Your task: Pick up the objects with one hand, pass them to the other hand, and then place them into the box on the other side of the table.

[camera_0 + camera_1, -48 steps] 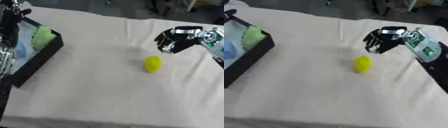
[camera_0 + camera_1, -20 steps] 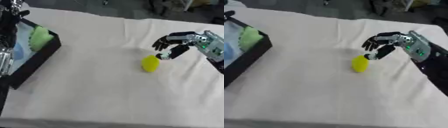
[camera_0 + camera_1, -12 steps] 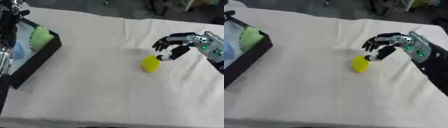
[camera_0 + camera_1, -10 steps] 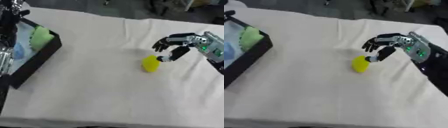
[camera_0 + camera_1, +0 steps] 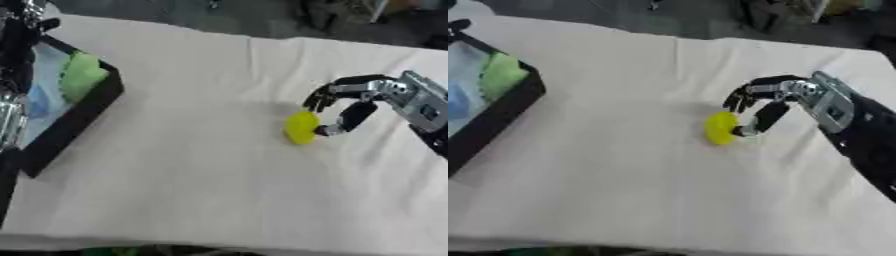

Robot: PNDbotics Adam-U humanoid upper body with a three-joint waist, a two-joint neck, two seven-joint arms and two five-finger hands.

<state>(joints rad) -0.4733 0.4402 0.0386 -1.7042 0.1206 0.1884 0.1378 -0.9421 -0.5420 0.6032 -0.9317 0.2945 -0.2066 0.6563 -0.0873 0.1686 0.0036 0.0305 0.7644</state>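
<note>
A yellow, lemon-like object (image 5: 300, 128) lies on the white cloth right of the middle. My right hand (image 5: 354, 100) comes in from the right and arches over it. Its fingers (image 5: 317, 98) curve above the object's far side, and its thumb (image 5: 344, 120) reaches down to the near right side, tip at or against the object. The object still rests on the cloth. At the left edge stands the black box (image 5: 86, 111). My left arm (image 5: 12, 107) shows as black and silver parts at the left edge beside the box; the state of its hand is hidden.
The box holds a green thing (image 5: 80, 75) and a blue thing (image 5: 457, 105). The white cloth (image 5: 192, 180) covers the whole table. Dark floor and furniture lie beyond the far edge.
My right hand has come down and leftward from behind the yellow object, and its fingers have spread around it. The object has stayed in place.
</note>
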